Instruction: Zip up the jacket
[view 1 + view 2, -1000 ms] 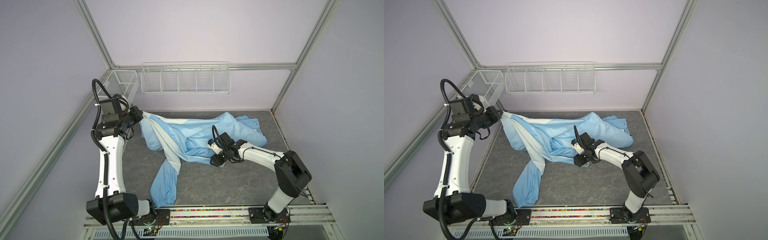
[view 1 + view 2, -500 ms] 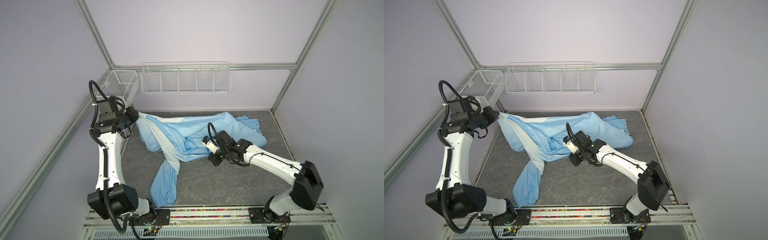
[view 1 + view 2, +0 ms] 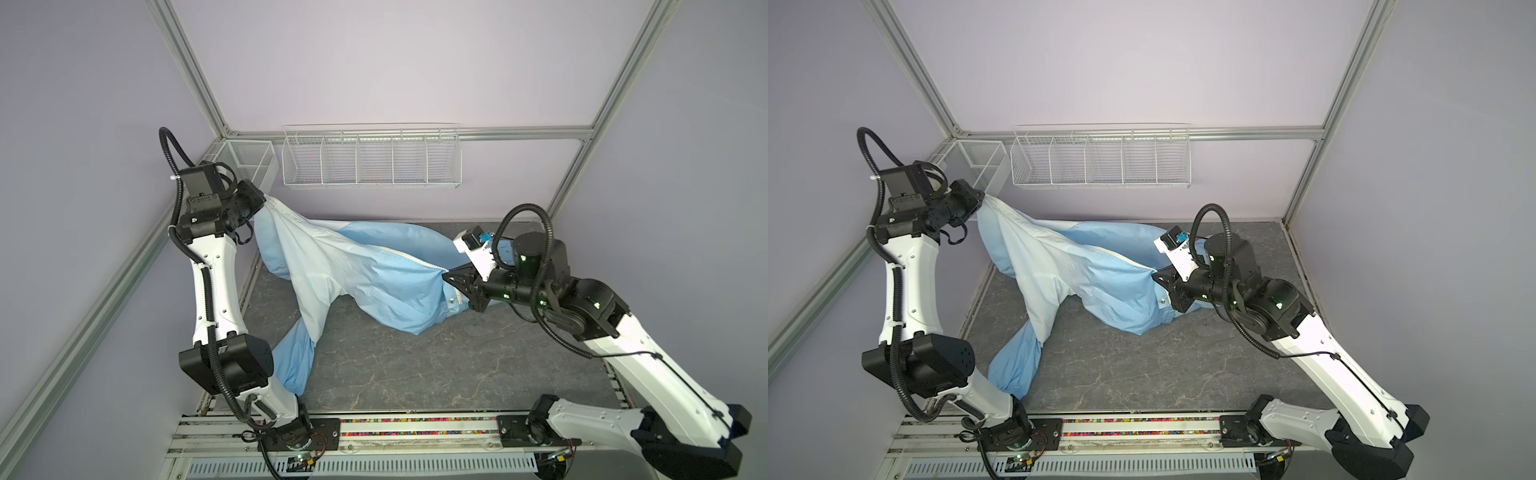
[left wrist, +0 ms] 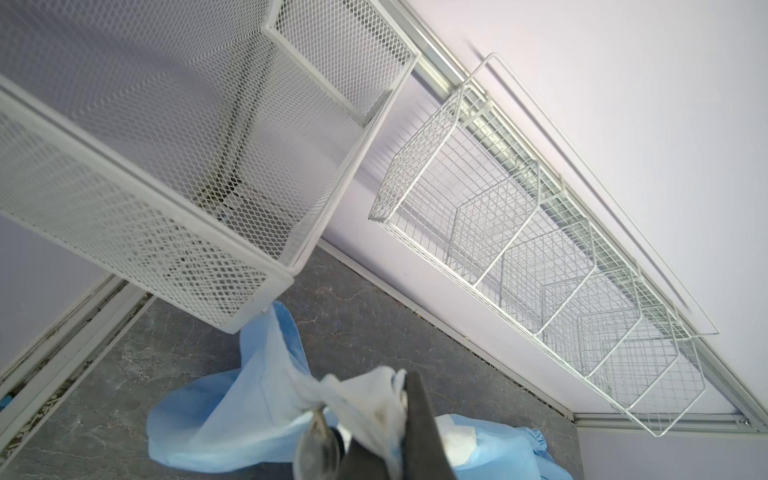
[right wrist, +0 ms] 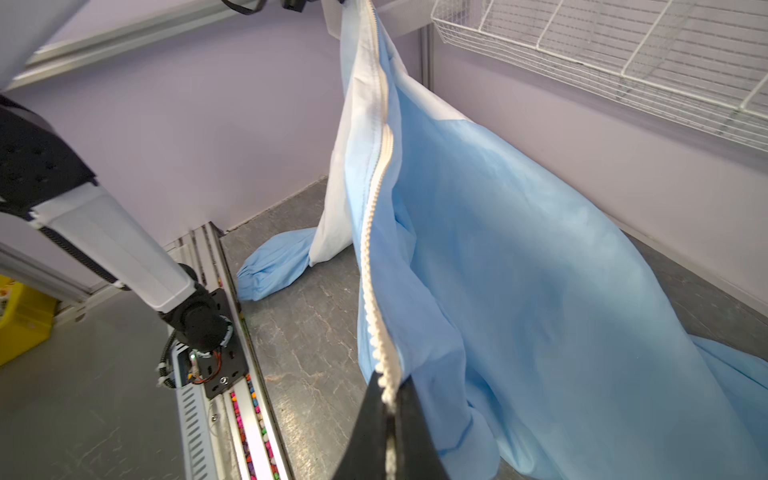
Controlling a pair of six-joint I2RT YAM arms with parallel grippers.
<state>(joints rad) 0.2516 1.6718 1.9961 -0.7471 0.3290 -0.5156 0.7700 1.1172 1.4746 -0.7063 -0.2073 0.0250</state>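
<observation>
L gripper, mid-left in both top views, clamped on whitish end of jacket, lifted off grey table. R gripper, right of centre, pinched tight on cream zipper. Zipper line taut betw. them. Jacket body and one sleeve sagged to table, frame centre.

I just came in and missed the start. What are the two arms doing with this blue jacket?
The jacket hangs stretched between the two grippers. The left gripper pinches its whitish end, raised near the back corner. The right gripper is shut on the zipper at the blue end. How far it is zipped is unclear.
</observation>
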